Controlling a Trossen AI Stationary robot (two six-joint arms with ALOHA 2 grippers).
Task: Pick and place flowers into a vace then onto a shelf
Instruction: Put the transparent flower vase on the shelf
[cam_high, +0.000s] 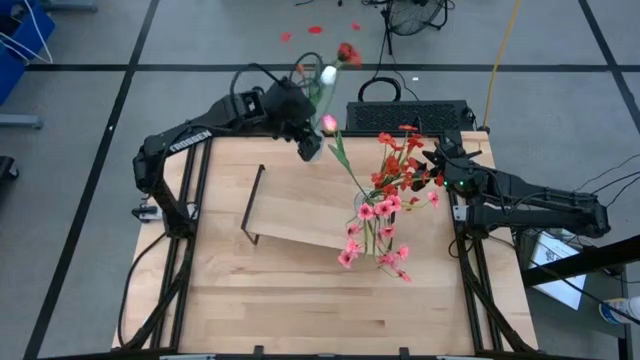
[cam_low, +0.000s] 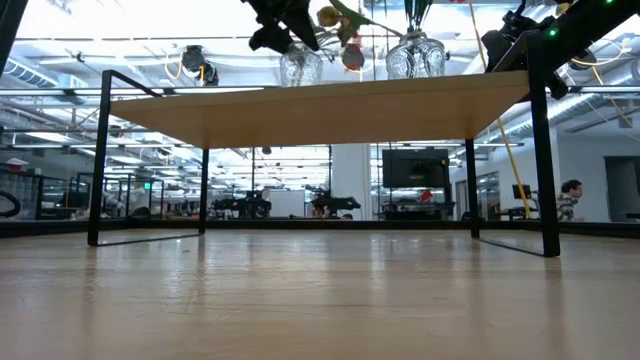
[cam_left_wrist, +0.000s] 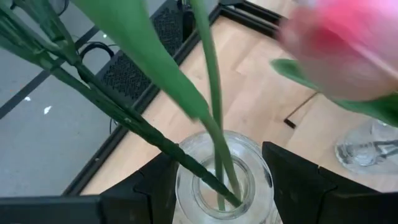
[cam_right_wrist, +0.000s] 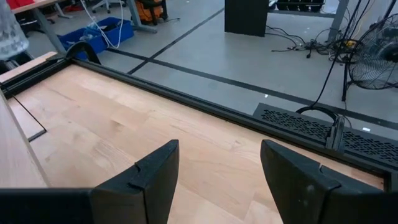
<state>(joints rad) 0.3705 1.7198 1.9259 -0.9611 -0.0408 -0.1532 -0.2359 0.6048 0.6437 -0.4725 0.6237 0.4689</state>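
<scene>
Progress ~half | done: vase w/ red-pink flowers (cam_high: 385, 205) stands on shelf (cam_high: 300, 215) | now: left gripper (cam_left_wrist: 217, 186) pinching 2nd vase (cam_left_wrist: 222, 177) w/ tulip stems, above desk (cam_high: 280, 310) back edge, not yet on shelf | right gripper (cam_right_wrist: 217, 168) spread, empty, near shelf's right end.

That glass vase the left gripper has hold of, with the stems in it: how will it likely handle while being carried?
Probably slippery: the left gripper clamps smooth clear glass on the vase. Likely top-heavy and apt to tip, since the long flowers lean well out past its rim. Glass suggests it is fragile if dropped onto the shelf.
</scene>
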